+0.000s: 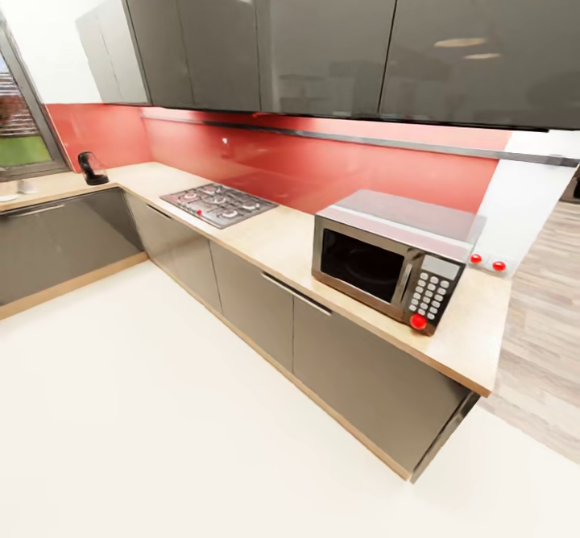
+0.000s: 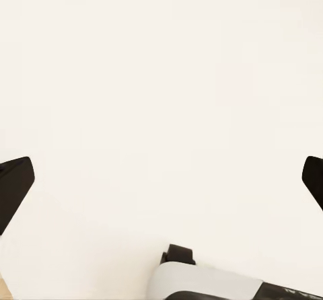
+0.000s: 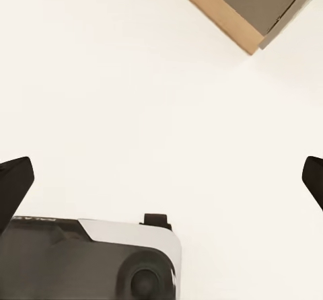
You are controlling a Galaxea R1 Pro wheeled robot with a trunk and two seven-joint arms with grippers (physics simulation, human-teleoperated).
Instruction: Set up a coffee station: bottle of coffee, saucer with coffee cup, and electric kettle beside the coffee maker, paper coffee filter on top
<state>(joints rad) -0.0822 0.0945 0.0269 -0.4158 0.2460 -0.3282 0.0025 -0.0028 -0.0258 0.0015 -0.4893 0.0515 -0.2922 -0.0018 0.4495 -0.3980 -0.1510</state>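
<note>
A black coffee maker (image 1: 92, 168) stands at the far left corner of the L-shaped wood-toned counter (image 1: 274, 240); rightward lie a steel hob (image 1: 218, 204) and boxy microwave (image 1: 392, 258). Smooth white floor (image 1: 161, 409) spreads openly before it. Left gripper (image 2: 161, 182) and right gripper (image 3: 161, 182) fingers gape wide, empty.

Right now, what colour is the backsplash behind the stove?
Red backsplash, clearest in the head view.
</note>
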